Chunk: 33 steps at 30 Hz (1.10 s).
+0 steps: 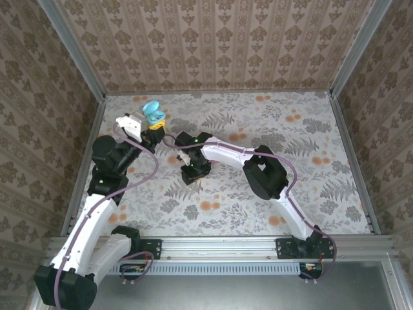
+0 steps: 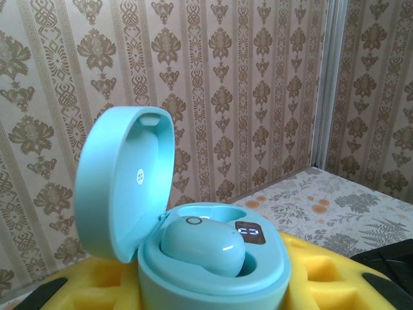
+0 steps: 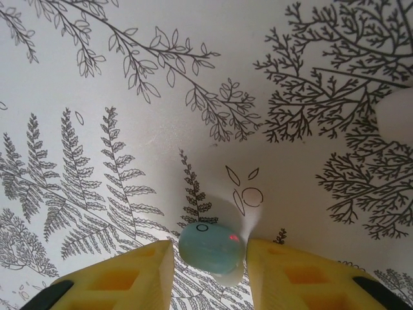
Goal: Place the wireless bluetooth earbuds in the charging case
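1. Left gripper (image 1: 155,124) clamps the open charging case (image 2: 213,274) aloft, one earbud (image 2: 203,248) seated inside; hold it level and steady
2. Right gripper (image 3: 210,274), narrow with slight slack, straddles the loose earbud (image 3: 211,250) on the table (image 3: 129,97); centre it, pinch gently, lift straight

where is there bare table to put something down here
Free: the flowered table's right half, beyond the right arm's elbow; also near centre, along the front rail. Crowded: far left, around the open mint egg-shaped case and right gripper.
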Available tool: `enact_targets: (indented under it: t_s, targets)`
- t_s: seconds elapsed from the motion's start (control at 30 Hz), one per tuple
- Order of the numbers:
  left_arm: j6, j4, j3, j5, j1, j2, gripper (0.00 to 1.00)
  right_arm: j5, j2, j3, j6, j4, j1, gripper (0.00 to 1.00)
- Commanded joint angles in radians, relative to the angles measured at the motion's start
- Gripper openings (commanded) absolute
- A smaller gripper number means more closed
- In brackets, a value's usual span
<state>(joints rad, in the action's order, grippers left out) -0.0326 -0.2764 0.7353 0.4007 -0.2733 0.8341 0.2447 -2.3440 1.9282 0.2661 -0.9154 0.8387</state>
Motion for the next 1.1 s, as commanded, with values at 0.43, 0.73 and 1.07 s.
enact_targets:
  t_s: [0.43, 0.73, 1.07]
  targets:
    - [-0.006, -0.019, 0.041, 0.017, -0.005, -0.001, 0.34, -0.174, -0.031, 0.038, 0.082, -0.077, 0.025, 0.28]
    - [-0.012, -0.036, 0.045, 0.03, -0.014, 0.017, 0.34, -0.247, 0.282, -0.329, 0.275, 0.08, 0.0, 0.27]
    - [-0.025, -0.076, 0.045, 0.047, -0.038, 0.066, 0.34, -0.327, 0.632, -0.892, 0.649, 0.268, -0.102, 0.28]
